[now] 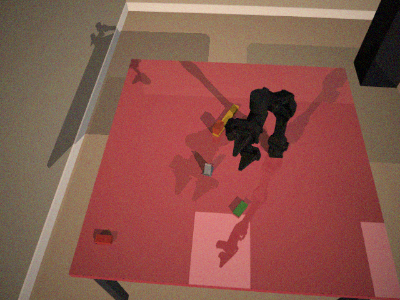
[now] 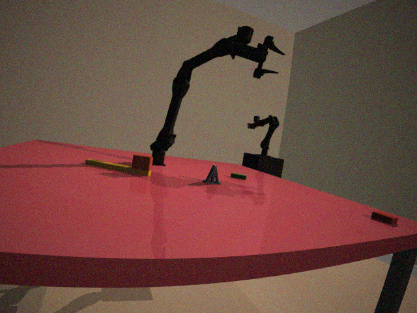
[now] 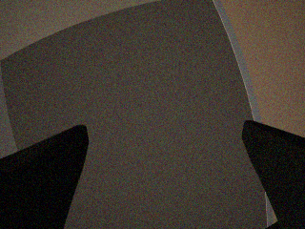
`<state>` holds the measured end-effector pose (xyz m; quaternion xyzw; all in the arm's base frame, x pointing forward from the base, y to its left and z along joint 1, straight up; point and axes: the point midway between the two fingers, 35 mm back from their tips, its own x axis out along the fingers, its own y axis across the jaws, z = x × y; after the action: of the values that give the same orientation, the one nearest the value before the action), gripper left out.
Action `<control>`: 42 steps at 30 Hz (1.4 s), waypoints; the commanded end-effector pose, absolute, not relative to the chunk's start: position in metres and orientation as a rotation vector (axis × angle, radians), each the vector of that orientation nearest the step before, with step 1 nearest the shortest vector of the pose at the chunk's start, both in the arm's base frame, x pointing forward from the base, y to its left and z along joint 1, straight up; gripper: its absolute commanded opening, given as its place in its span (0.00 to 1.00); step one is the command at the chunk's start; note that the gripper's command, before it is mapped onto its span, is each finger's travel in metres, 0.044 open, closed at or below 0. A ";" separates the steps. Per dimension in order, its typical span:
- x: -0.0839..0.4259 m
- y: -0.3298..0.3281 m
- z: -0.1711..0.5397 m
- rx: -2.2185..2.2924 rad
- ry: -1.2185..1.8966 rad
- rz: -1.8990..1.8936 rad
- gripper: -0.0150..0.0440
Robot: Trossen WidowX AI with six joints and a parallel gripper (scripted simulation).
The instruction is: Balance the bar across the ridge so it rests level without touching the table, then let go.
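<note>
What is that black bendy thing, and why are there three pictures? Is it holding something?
It is a robot arm standing on a red table. One picture looks down from above, one from the side, and one from a camera by its gripper, which is raised high, open and holding nothing. On the table lie a yellow bar with a reddish block on one end, a small grey ridge shaped like a tent, a green block and a red block.
</note>
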<state>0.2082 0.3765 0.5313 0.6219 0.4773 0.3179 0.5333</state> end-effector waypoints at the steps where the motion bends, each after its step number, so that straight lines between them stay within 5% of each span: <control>1: 0.209 0.376 0.531 1.482 1.136 0.754 0.89; 4: 0.224 0.370 0.521 1.481 1.118 0.703 0.79; 42: 0.398 0.185 0.374 1.446 0.892 -0.109 0.79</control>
<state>0.3898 0.2066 0.3888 0.6426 0.3988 -0.0157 0.6540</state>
